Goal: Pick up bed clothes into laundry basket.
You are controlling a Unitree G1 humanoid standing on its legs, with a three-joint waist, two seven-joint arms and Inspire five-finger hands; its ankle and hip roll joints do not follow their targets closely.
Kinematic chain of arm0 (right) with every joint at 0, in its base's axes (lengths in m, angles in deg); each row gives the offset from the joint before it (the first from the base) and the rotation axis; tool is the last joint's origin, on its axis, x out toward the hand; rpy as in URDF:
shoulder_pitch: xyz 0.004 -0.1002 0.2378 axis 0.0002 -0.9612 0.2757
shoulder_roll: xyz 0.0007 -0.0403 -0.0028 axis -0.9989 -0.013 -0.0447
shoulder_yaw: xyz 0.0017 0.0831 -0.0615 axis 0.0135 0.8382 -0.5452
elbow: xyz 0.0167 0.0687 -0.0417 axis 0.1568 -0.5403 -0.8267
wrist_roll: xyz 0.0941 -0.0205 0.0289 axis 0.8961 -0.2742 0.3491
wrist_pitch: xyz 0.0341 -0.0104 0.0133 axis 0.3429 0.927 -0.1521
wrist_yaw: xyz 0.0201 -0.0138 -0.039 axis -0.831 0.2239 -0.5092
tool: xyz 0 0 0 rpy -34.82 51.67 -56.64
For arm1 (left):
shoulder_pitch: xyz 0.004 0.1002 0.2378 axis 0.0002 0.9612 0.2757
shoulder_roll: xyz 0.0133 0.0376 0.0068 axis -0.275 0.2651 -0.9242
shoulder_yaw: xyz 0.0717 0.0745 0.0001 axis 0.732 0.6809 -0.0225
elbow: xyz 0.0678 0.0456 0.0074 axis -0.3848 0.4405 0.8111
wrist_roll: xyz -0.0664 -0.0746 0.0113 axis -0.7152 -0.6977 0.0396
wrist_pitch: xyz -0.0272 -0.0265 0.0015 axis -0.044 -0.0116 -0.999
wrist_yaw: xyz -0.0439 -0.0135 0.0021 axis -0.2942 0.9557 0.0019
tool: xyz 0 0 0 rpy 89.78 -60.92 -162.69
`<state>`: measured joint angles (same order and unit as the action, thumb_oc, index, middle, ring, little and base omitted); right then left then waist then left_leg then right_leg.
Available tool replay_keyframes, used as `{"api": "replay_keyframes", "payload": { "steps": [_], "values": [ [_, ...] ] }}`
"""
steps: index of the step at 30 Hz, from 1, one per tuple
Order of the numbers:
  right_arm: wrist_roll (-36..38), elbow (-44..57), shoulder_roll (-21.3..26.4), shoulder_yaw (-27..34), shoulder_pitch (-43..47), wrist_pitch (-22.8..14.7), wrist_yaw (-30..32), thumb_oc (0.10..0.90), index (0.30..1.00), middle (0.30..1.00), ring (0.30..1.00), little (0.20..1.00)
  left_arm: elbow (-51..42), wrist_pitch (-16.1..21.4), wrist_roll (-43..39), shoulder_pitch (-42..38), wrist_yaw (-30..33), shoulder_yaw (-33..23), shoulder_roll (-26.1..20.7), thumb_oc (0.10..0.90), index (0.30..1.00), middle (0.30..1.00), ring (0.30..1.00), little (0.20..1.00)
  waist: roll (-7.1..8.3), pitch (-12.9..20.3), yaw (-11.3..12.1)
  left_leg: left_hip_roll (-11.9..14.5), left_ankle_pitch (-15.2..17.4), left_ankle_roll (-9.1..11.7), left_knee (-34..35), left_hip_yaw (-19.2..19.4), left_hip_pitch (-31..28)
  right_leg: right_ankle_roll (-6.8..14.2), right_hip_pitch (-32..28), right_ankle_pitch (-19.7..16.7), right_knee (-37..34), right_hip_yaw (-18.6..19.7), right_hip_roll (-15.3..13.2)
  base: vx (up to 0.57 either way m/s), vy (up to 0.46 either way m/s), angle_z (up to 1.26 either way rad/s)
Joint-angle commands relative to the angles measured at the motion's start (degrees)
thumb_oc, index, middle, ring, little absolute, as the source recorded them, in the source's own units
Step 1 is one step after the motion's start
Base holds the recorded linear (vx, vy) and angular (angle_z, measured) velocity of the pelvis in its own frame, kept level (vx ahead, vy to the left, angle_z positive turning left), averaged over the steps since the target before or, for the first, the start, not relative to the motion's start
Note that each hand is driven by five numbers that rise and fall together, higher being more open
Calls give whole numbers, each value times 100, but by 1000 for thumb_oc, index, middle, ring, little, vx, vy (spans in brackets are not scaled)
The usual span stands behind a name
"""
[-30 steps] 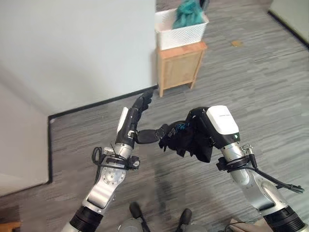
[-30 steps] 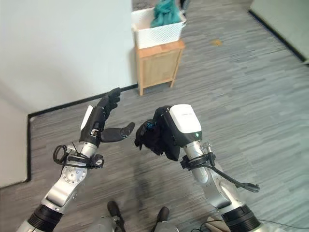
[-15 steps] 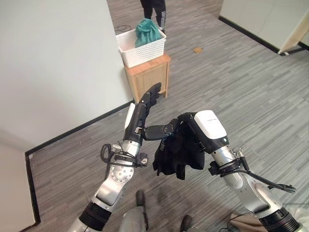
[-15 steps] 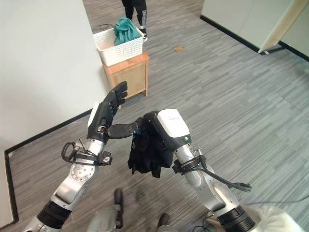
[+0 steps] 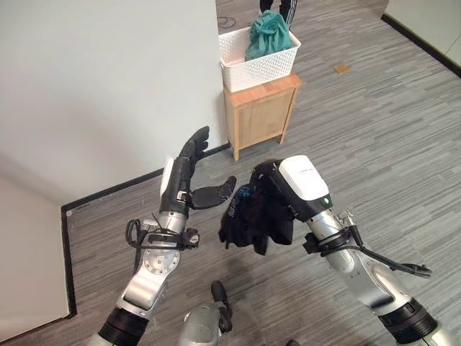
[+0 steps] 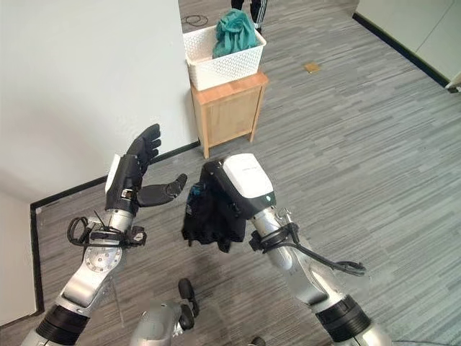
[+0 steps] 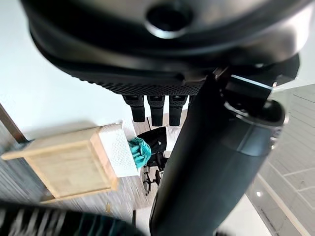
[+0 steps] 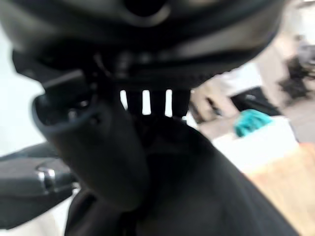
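Right hand (image 5: 277, 189): clutching a black garment (image 5: 252, 220), fingers curling round the cloth, which is hanging below it above the grey floor (image 5: 374, 137). Left hand (image 5: 189, 176): holding nothing, fingers standing straight and raised, thumb reaching toward the garment just beside it. White laundry basket (image 5: 258, 65): sitting on a small wooden cabinet (image 5: 261, 112) by the white wall (image 5: 108, 79), well apart from both hands, carrying a teal cloth (image 5: 266, 32). A person's legs (image 5: 277, 7) are standing behind the basket.
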<state>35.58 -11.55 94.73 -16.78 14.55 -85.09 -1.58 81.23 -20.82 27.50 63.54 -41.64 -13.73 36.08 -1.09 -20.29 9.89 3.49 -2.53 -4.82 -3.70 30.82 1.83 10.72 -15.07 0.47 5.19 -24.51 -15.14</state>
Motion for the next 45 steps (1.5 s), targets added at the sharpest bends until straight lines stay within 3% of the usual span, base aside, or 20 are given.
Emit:
{"api": "replay_keyframes", "payload": {
  "steps": [1, 3, 6, 8, 9, 13, 16, 21, 24, 26, 28, 29, 30, 31, 34, 35, 37, 40, 41, 45],
  "values": [
    [-215, 710, 359, 357, 664, -224, 541, 400, 300, 300, 300, 300, -503, 576, 3, -676, 132, 474, 208, 800, 900, 900, 900, 900, -121, 608, -349, -89, 561, 261, 870, -953, -484, -12, 716, 248, 2482, 718, 321, 171, 241, 66],
    [-174, 709, 572, 499, 540, -227, 572, 400, 300, 300, 300, 300, -418, 604, 36, -927, 155, 604, 270, 800, 900, 900, 900, 900, -217, 403, -736, -153, 710, 286, 870, -1215, -651, -130, 1486, 482, 2662, 1007, 416, 108, 96, 155],
    [-34, 774, 749, 1007, 35, -206, 600, 400, 300, 300, 300, 300, -307, 595, -6, -1110, 31, 765, 398, 800, 900, 900, 900, 900, -264, 288, -1279, -254, 952, 388, 870, -1695, -862, -338, 1885, 645, 1443, 1231, 499, 218, -12, 157],
    [-19, 796, 778, 1119, -100, -195, 616, 400, 300, 300, 300, 300, -287, 606, -19, -1097, -1, 810, 420, 800, 900, 900, 900, 900, -249, 313, -1421, -307, 1059, 386, 870, -1830, -944, -320, 1900, 536, 848, 1383, 543, 246, -34, 154],
    [-70, 785, 825, 1266, -361, -149, 651, 400, 300, 300, 300, 300, -190, 620, -49, -1065, -50, 862, 459, 800, 900, 900, 900, 900, -197, 352, -1681, -372, 1276, 378, 870, -1971, -1123, -173, 2112, 183, -2, 1790, 470, 312, -38, 189],
    [-108, 800, 854, 1587, -922, -105, 779, 400, 300, 300, 300, 300, -29, 625, -85, -1080, -94, 1020, 553, 800, 900, 900, 900, 900, -109, 406, -2079, -430, 1583, 409, 870, -2231, -1473, 25, 2435, -323, -806, 2337, 455, 334, -62, 99],
    [-171, 865, 881, 1717, -1171, -108, 812, 400, 300, 300, 300, 300, 16, 647, -102, -1151, -110, 1125, 598, 800, 900, 900, 900, 900, -68, 457, -2201, -462, 1700, 436, 870, -2349, -1644, 97, 2464, -422, -1018, 2246, 530, 309, -92, 81],
    [-400, 1226, 993, 1707, -1089, -159, 912, 400, 300, 300, 300, 300, -30, 632, 134, -1454, -194, 1314, 679, 800, 900, 900, 900, 900, 62, 709, -2210, -576, 2104, 414, 870, -2397, -2195, 47, 2223, -510, -1019, 1529, 779, 409, -190, 50],
    [-418, 1327, 1209, 1615, -848, -218, 987, 400, 300, 300, 300, 300, -94, 665, 252, -1761, -92, 1472, 768, 800, 900, 900, 900, 900, -164, 820, -2454, -385, 1864, 669, 867, -2228, -2457, -105, 1923, -404, -1019, 1542, 993, 344, -101, 19],
    [-303, 1310, 1452, 1512, -322, -282, 1112, 400, 300, 300, 300, 300, -30, 661, 343, -2121, 64, 1539, 861, 800, 900, 900, 900, 900, -205, 716, -2630, -144, 1629, 963, -1144, -1951, -1680, -283, 1505, -242, -1019, 1500, 981, 252, -71, 19],
    [-119, 1415, 1542, 1437, 16, -334, 1182, 400, 300, 300, 300, 300, 6, 659, 302, -2433, 180, 1643, 947, 800, 900, 900, 900, 900, -58, 496, -2595, 152, 809, 1524, -3384, -1874, -591, -549, 1146, -145, -1019, 1536, 952, 72, -146, 6],
    [-117, 1407, 1537, 1431, 41, -335, 1183, 400, 300, 300, 300, 300, 16, 663, 301, -2453, 182, 1638, 940, 800, 900, 900, 900, 900, -54, 522, -2625, 146, 796, 1518, -3447, -1903, -486, -555, 1205, -170, -1019, 1512, 938, 2, -119, -11],
    [-40, 1439, 1546, 1379, 183, -369, 1210, 400, 300, 300, 300, 300, 38, 661, 350, -2616, 262, 1658, 946, 800, 900, 900, 900, 900, 101, 500, -2546, 319, 555, 1606, -3862, -1866, -187, -645, 1071, -79, -1019, 1592, 867, 122, -42, -28],
    [50, 1369, 1471, 1100, 577, -384, 1288, 400, 300, 300, 300, 300, 85, 673, 542, -2915, 388, 1613, 901, 800, 900, 900, 900, 900, 166, 442, -2297, 515, 623, 1421, -3678, -1927, 65, -700, 986, 40, -1019, 1891, 953, 226, 5, -30],
    [-31, 1305, 1474, 648, 1089, -432, 1304, 400, 300, 300, 300, 300, 198, 759, 552, -3075, 533, 1572, 852, 800, 900, 900, 900, 900, 61, 495, -2023, 417, 911, 1158, -1876, -2678, -326, -581, 840, 172, -1019, 2411, 1078, 272, 136, -131],
    [-87, 1221, 1508, 484, 1293, -433, 1363, 400, 300, 300, 300, 300, 234, 770, 543, -3071, 583, 1580, 801, 800, 900, 900, 900, 900, 13, 549, -1937, 315, 914, 1081, -894, -3050, -639, -541, 812, 220, -1019, 2630, 1110, 315, 169, -194],
    [-205, 1062, 1503, 159, 1701, -361, 1295, 400, 300, 300, 300, 300, 235, 754, 515, -2921, 684, 1606, 660, 800, 900, 900, 900, 900, -197, 677, -1685, -218, 942, 903, 107, -4292, -804, -586, 686, 179, -1019, 3130, 1304, 235, 104, -134],
    [-284, 963, 1411, 153, 1664, -264, 1216, 400, 300, 300, 300, 300, 65, 728, 540, -2810, 748, 1517, 503, 800, 900, 900, 900, 900, -286, 839, -1672, -114, 1002, 814, 554, -4135, -1146, -675, 641, 250, -1019, 3340, 1431, 181, 90, -174],
    [-287, 974, 1220, 254, 1627, -182, 1243, 400, 300, 300, 300, 300, 67, 750, 497, -2755, 779, 1482, 494, 800, 900, 900, 900, 900, -370, 926, -1608, -377, 1024, 631, 693, -4465, -1279, -680, 652, 196, -996, 3584, 1474, 164, 141, -79],
    [-92, 990, 1029, 388, 1516, -146, 1175, 400, 300, 300, 300, 300, 171, 764, 436, -2672, 893, 1430, 448, 800, 900, 900, 900, 900, -426, 1063, -1564, -477, 1019, 563, 870, -4412, -1346, -633, 665, 251, -1019, 3842, 1472, 124, 87, -44]
  ]
}}
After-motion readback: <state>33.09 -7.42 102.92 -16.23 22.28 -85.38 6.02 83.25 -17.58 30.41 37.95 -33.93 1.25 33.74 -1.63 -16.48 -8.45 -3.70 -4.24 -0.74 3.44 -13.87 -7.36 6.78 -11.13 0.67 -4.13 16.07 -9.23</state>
